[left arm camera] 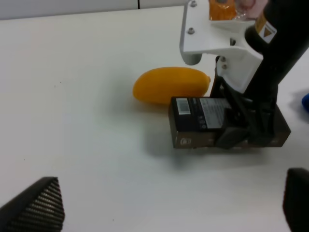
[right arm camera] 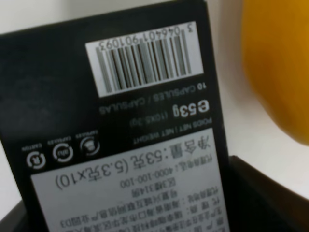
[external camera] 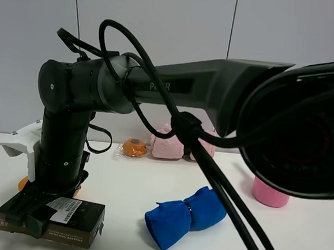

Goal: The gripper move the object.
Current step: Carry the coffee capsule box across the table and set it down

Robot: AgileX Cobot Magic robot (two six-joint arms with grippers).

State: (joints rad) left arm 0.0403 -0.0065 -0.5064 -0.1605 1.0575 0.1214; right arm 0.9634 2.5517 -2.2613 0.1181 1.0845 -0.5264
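The object is a flat dark carton point(external camera: 84, 218) with a white label and barcode, held just above the white table at the front left. It also shows in the left wrist view point(left arm camera: 193, 121) and fills the right wrist view point(right arm camera: 120, 121). My right gripper point(external camera: 29, 215) has reached across to the left and holds the carton point(left arm camera: 241, 130), its black fingers point(right arm camera: 256, 193) closed on the carton's two sides. A yellow mango point(left arm camera: 169, 86) lies right behind the carton. My left gripper point(left arm camera: 166, 212) is open and empty, well short of the carton.
A blue rolled towel point(external camera: 186, 216) lies at the front middle. A pink cylinder point(external camera: 268, 194) stands at the right. A pink bundle point(external camera: 168, 145) and a small wrapped orange item point(external camera: 134, 148) sit at the back. The right arm's cables point(external camera: 220, 181) hang across the middle.
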